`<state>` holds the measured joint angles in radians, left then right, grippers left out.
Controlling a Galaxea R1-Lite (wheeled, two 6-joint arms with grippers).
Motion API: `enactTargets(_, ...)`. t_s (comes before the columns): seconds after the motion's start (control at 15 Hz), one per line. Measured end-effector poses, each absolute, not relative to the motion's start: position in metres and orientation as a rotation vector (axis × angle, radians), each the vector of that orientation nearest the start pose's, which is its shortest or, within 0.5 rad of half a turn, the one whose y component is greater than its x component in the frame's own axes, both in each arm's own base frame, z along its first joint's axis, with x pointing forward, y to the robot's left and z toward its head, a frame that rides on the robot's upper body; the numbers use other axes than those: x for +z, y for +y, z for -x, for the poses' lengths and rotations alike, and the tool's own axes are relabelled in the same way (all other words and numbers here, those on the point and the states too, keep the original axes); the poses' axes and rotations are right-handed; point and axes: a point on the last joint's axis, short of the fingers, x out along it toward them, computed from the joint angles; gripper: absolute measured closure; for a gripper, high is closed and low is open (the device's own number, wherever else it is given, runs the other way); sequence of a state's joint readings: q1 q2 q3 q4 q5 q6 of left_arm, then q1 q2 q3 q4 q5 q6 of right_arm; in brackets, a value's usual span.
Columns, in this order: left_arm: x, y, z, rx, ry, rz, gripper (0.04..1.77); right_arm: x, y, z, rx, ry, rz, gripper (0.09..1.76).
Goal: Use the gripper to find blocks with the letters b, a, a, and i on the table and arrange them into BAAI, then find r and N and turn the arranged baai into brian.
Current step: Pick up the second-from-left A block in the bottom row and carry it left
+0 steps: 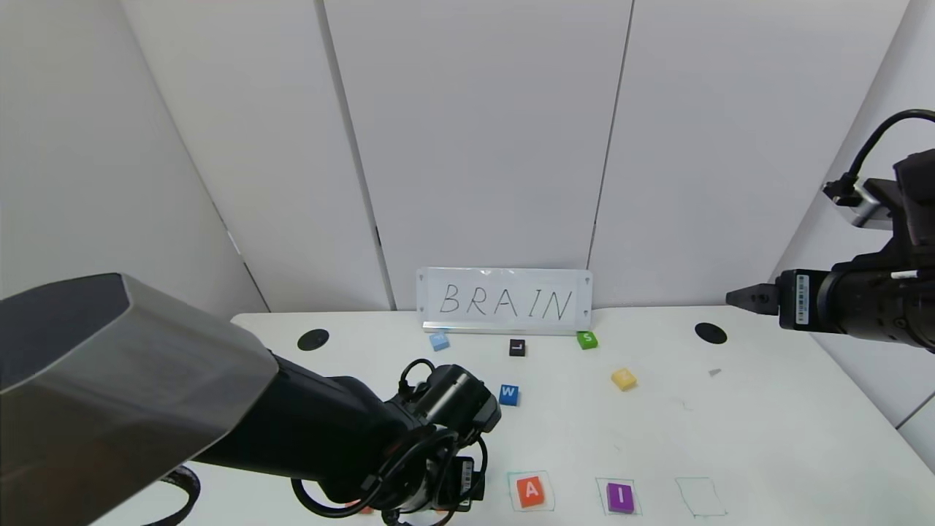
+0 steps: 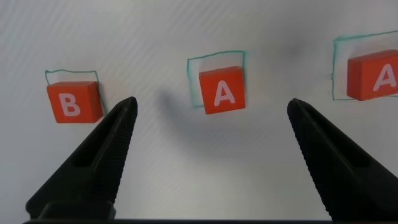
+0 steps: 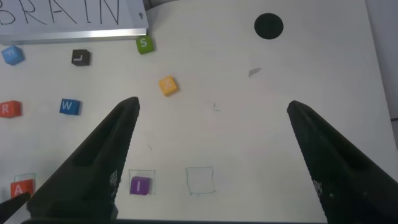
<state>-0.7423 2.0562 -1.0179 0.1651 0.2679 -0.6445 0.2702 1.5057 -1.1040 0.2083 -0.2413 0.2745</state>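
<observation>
In the left wrist view an orange-red B block (image 2: 73, 101) and two orange-red A blocks (image 2: 222, 90) (image 2: 375, 74) lie in a row, each partly in a thin green square. My left gripper (image 2: 211, 104) is open and empty, above the table and over the middle A. In the head view the left arm hides the B and the first A. Only the second A (image 1: 530, 491) and the purple I (image 1: 620, 497) show. The orange-red R (image 3: 7, 109) lies left of a blue W block (image 3: 69, 106). The yellow N (image 1: 623, 378) lies mid-table. My right gripper (image 3: 212, 106) is open, raised high at the right.
An empty green square (image 1: 700, 497) lies right of the I. A BRAIN sign (image 1: 504, 301) stands at the table's back edge. Near it lie a light-blue block (image 1: 438, 340), a black L (image 1: 517, 348) and a green S (image 1: 586, 340). Two black discs (image 1: 313, 339) (image 1: 710, 333) sit at the back.
</observation>
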Motion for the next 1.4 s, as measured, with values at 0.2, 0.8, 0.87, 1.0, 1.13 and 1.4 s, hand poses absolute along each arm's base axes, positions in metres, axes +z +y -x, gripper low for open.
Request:
enactTargets(0.2,0.049,-0.223,-0.252,-0.052,1.136,-0.023,0.09,0.242,0.063,-0.247,-0.055,0.590,-0.112,0.14)
enactTargets(0.8,0.034,-0.226,-0.259,-0.032,1.166,-0.026,0.09,0.242,0.062,-0.248,-0.060,0.589,-0.111,0.14)
enactTargets(0.87,0.033,-0.226,-0.260,-0.029,1.167,-0.023,0.09,0.242,0.062,-0.248,-0.061,0.589,-0.110,0.14)
enactTargets(1.0,0.032,-0.226,-0.260,-0.028,1.170,-0.022,0.09,0.241,0.062,-0.248,-0.061,0.590,-0.110,0.14)
enactTargets(1.13,0.031,-0.226,-0.260,-0.027,1.174,-0.022,0.41,0.241,0.062,-0.248,-0.061,0.590,-0.110,0.14)
enactTargets(1.4,0.028,-0.227,-0.259,-0.033,1.190,-0.014,0.93,0.241,0.061,-0.248,-0.068,0.589,-0.112,0.14)
